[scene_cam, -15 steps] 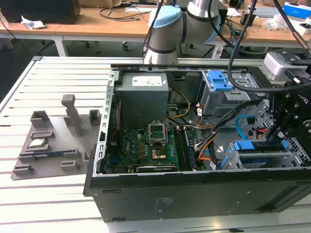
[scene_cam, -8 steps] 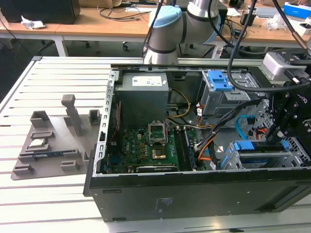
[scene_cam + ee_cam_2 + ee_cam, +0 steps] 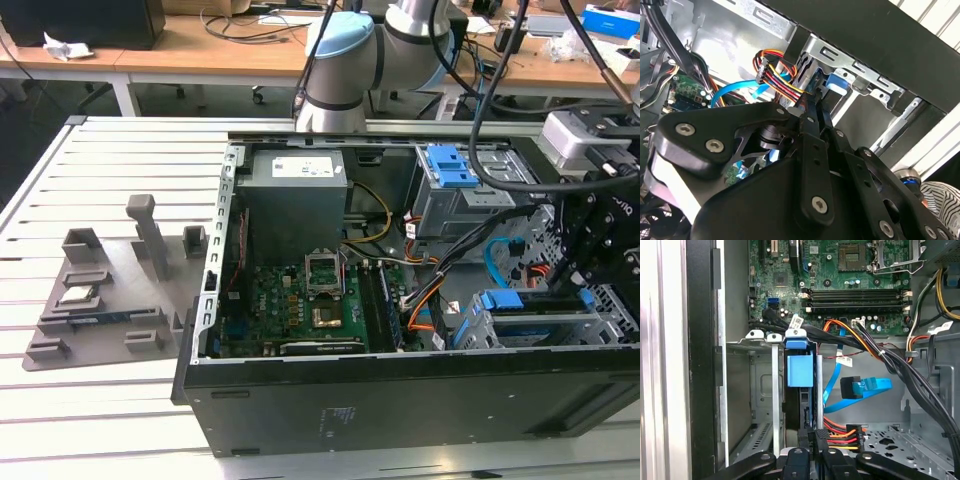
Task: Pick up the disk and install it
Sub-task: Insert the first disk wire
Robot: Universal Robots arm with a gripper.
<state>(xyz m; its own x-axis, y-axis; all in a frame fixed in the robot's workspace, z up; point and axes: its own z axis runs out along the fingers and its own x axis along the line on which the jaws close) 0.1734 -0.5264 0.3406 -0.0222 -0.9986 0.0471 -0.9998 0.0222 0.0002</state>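
Pincer (image 3: 812,437) low inside, jaws nearly together, arm bent over.

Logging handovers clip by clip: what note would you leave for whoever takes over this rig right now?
End effector: low inside the computer case, at the drive cage; grip state unclear.
Disk: on edge in the cage slot, blue carrier showing.
Done: disk is off the table and in the cage.
Left: full seating cannot be confirmed.

disk (image 3: 801,390) with blue carrier frame, standing on edge, seated in the drive cage (image 3: 756,390)
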